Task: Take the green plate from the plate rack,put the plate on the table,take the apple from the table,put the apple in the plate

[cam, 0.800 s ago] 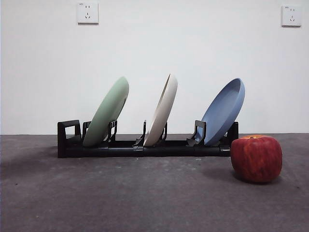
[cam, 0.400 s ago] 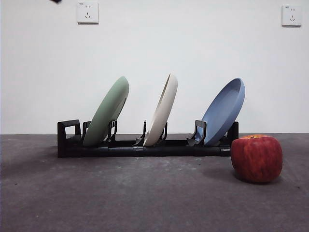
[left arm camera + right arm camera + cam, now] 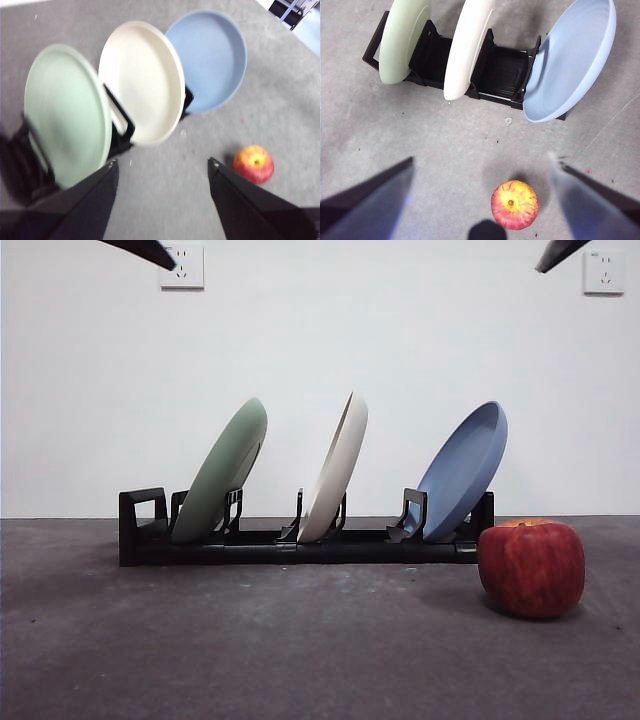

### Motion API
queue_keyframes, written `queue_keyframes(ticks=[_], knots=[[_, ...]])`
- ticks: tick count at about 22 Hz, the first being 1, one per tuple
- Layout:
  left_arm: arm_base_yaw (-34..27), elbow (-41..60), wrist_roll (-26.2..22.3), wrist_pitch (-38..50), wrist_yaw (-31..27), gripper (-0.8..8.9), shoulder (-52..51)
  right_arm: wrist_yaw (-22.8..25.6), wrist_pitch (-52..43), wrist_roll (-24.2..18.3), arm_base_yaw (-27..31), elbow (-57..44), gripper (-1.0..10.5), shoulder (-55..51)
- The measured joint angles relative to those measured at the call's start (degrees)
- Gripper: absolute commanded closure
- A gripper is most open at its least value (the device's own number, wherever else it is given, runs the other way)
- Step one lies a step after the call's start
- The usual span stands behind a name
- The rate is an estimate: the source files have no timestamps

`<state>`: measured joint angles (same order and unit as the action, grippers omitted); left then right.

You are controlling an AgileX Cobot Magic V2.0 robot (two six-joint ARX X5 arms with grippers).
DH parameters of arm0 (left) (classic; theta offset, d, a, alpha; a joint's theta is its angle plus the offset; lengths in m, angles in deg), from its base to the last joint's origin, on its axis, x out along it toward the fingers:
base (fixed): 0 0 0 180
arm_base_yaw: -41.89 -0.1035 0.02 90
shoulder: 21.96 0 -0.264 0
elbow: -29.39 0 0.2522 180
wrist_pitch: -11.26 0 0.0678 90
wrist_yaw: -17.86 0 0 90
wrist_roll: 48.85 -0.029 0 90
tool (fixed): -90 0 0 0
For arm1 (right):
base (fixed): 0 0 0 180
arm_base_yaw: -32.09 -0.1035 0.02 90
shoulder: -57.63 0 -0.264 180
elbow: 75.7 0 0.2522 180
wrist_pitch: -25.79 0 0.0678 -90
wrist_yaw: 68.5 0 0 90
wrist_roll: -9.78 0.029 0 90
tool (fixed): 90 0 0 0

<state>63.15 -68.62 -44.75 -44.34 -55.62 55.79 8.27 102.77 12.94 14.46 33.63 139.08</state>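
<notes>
No legible text, labels, brands or numbers in any view. Two white wall sockets (image 3: 181,266) (image 3: 603,272) carry small markings near their top edges, too small to read.

Dark grey table (image 3: 250,660), with the plate rack (image 3: 300,545) and apple (image 3: 531,568) resting directly on it.
</notes>
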Motion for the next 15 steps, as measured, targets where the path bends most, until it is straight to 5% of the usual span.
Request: queue_keyframes(ticks=[9, 15], knots=[[0.09, -29.59, -0.61, -13.25, -6.86, 5.07, 25.62, 0.00, 0.02, 0.00, 0.00, 0.00, 4.7, 0.00], [0.09, -34.25, -0.68, -14.19, -10.73, 5.07, 35.28, 0.00, 0.02, 0.00, 0.00, 0.02, 4.7, 0.00]])
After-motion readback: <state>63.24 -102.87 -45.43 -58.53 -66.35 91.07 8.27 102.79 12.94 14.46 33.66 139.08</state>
